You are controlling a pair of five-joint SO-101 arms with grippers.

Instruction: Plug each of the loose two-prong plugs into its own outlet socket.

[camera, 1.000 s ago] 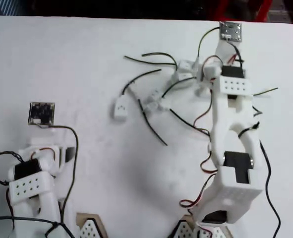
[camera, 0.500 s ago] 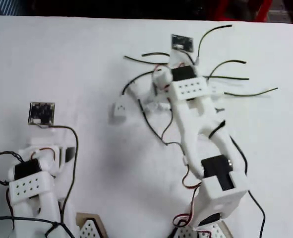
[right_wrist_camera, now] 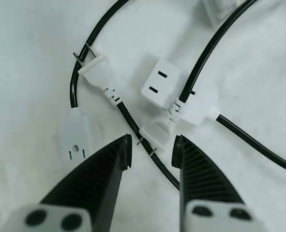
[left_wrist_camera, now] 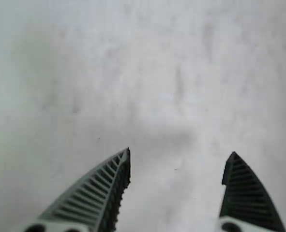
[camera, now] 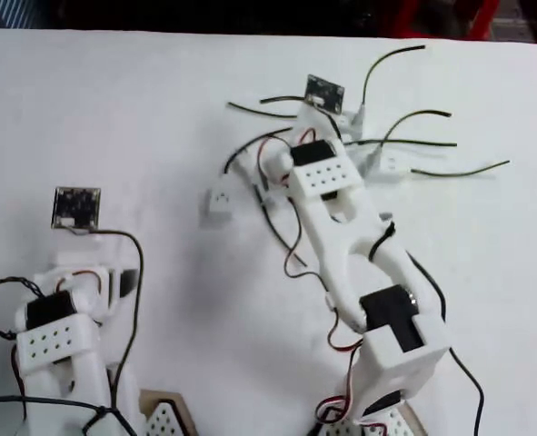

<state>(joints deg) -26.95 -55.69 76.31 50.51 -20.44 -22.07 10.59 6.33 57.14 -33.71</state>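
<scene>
Fingers (right_wrist_camera: 101,181) of the right gripper (right_wrist_camera: 152,145) stand narrowly apart, a loose plug (right_wrist_camera: 155,135) just off their tips beside an outlet socket (right_wrist_camera: 158,83) — among cords (camera: 413,143) at upper centre of the high view. Left gripper (left_wrist_camera: 180,154) gapes wide.

No legible text, no labels, no numbers, no signs, nothing readable on plugs (right_wrist_camera: 95,71), outlet sockets (right_wrist_camera: 160,83) or table (camera: 114,109).

You are working at a robotics lab bench: the white table (camera: 159,109) lies under the printed left arm (camera: 59,341) and right arm (camera: 341,245), their servo wires hanging bare. Short-corded plugs (right_wrist_camera: 95,71) are lying on the table, and red framing (camera: 477,16) is standing beyond its far edge.
</scene>
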